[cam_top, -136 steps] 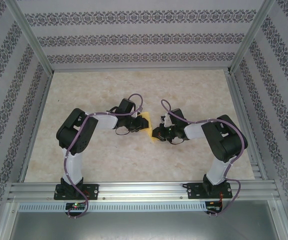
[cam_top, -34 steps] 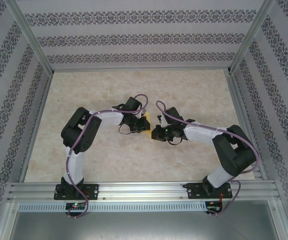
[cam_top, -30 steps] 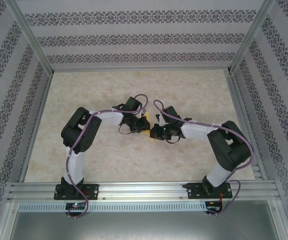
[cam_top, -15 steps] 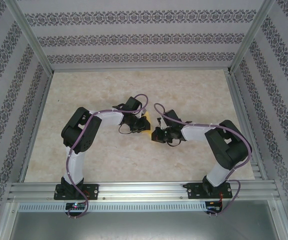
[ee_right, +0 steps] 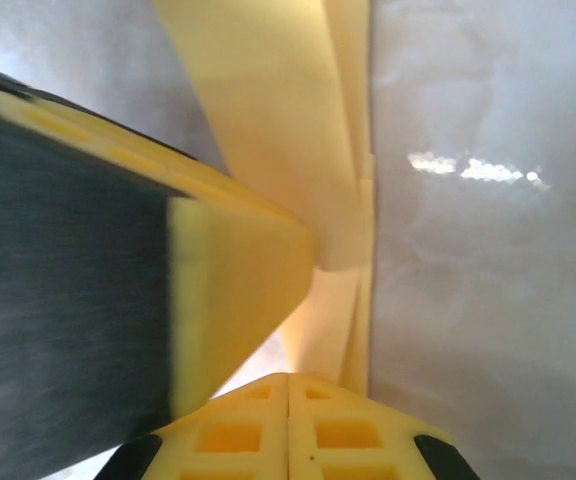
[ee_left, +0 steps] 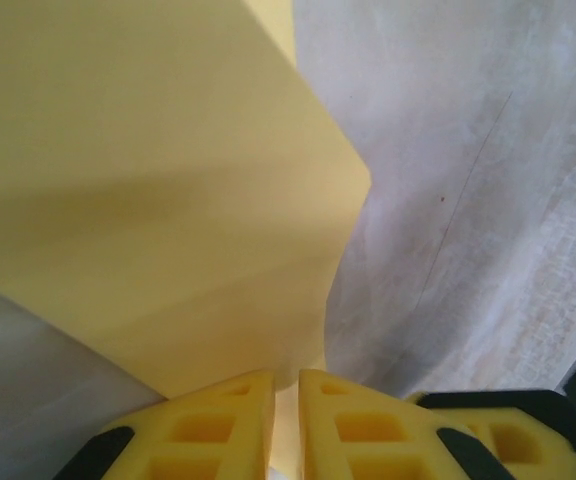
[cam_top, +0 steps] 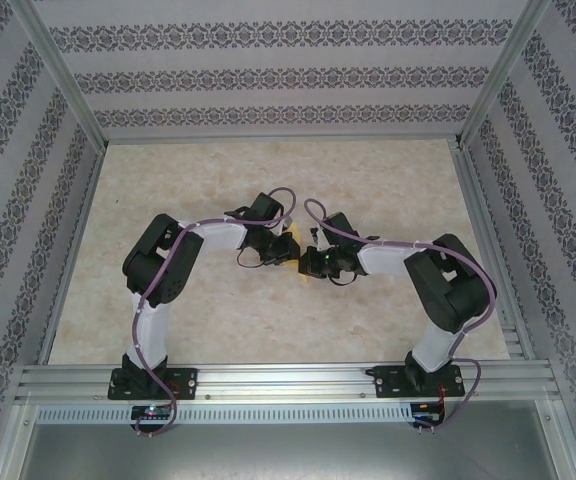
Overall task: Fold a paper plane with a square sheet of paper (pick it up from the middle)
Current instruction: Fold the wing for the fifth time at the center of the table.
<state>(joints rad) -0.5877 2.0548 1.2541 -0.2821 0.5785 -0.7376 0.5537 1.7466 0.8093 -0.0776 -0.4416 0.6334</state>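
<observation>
2 pincers meet on 1 small thing, and that is where the trouble lies. The square sheet of paper (ee_left: 148, 200), already partly folded, stands up off the table (cam_top: 168, 180) near its middle, well apart from every edge and corner. The left gripper (ee_left: 286, 388) is partly open at the sheet's lower edge, a pale sliver of paper showing in the narrow slot between its pads. The right gripper (ee_right: 288, 382) is pressed fully together, and the folded layers run down into its seam, so it appears to pinch them.

If the 2 arms pull apart or twist unevenly, I judge the thin sheet could tear or take a stray crease. A pinch this close to the edge could also slip free and let the folds spring open. The wrists sit nearly touching, so a small misstep could knock them together.

The paper is matte, plain yellow, flexing in soft planes with 1 blunt corner. The pads are yellow foam moulded with square pockets, and the table is pale, mottled and faintly glossy.
</observation>
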